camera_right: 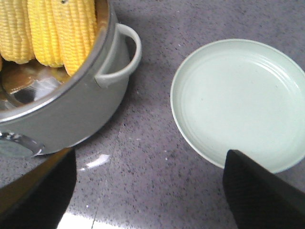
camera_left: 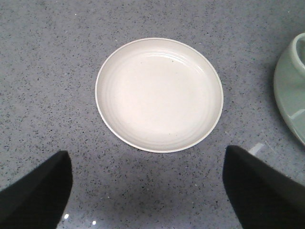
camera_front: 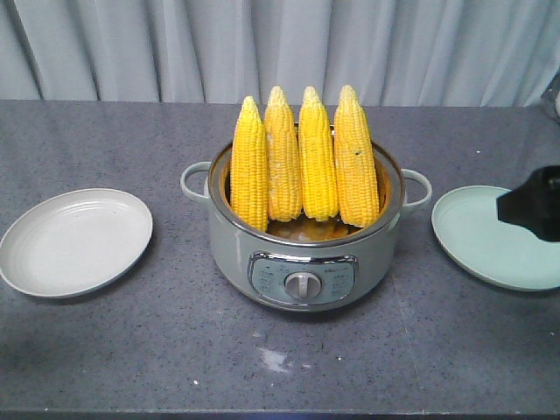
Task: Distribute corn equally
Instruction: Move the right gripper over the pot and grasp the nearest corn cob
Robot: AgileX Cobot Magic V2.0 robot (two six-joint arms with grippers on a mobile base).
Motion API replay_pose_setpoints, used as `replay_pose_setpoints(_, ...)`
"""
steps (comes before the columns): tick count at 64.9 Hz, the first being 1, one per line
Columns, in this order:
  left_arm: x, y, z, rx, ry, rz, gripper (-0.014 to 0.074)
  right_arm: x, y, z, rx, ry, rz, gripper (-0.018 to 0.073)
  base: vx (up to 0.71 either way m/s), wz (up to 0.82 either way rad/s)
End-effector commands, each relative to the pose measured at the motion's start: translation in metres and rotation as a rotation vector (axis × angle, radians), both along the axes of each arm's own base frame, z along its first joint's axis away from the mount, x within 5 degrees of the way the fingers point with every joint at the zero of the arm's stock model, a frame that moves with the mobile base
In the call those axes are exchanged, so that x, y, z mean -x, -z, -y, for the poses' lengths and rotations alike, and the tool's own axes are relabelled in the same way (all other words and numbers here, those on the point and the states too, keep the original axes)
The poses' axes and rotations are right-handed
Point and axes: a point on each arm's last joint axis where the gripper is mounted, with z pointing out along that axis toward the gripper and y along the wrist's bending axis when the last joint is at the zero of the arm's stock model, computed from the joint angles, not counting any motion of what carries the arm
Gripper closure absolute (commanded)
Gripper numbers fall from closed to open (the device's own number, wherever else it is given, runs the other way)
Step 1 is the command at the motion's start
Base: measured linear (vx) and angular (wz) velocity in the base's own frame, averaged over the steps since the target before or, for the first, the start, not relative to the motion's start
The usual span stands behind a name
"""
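The dark fingers point(camera_left: 38, 191) of the left gripper point(camera_left: 147, 156) are filling the bottom corners of the left wrist view, spread wide apart and holding nothing. Between them only speckled grey tabletop point(camera_left: 57, 71) is showing. Just beyond, the cream plate point(camera_left: 159, 95) is lying bare, with open room all round its rim. At that view's right edge a pale green curve of the pot point(camera_left: 290, 90) is being cut off.

The right gripper point(camera_right: 151, 155) is likewise standing wide open, gripping nothing, near the green plate point(camera_right: 238, 102). Its right finger is covering part of the plate's near rim. In the front view it is showing only as a dark blurred shape at the right edge, where the green plate is also running out of the picture.

The corn point(camera_front: 302, 157), four cobs, is standing upright in the pot, tips up, side by side. What is lying beneath the cobs is brownish and hard to make out. The pot is sitting between the two plates, apart from each, one handle point(camera_right: 126, 52) pointing toward the green plate. The marks round its knob point(camera_front: 303, 284) are too small to read.
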Motion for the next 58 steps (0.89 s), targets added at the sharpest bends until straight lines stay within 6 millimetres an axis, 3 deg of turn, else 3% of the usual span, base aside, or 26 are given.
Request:
replay_pose_setpoints(1,0.0,-0.015,0.001,0.018,-0.004,0.088,0.001,-0.026,-0.02,-0.004,-0.023,-0.045,0.103,-0.0035,0.0,0.0)
replay_pose_setpoints(21,0.0,-0.015,0.001,0.018,-0.004,0.088,0.001,-0.099,-0.026,-0.021,-0.084,-0.241,0.147,-0.0035,0.0,0.0)
replay_pose_setpoints(43,0.0,-0.015,0.001,0.018,-0.004,0.088,0.001,-0.15,-0.022,-0.069,-0.036,-0.397,0.196,-0.0035,0.0,0.0)
replay_pose_setpoints(58,0.0,-0.015,0.001,0.017,-0.003,0.09,0.001,-0.18,-0.003,-0.09,0.006,-0.415,0.209,-0.0035,0.0,0.0)
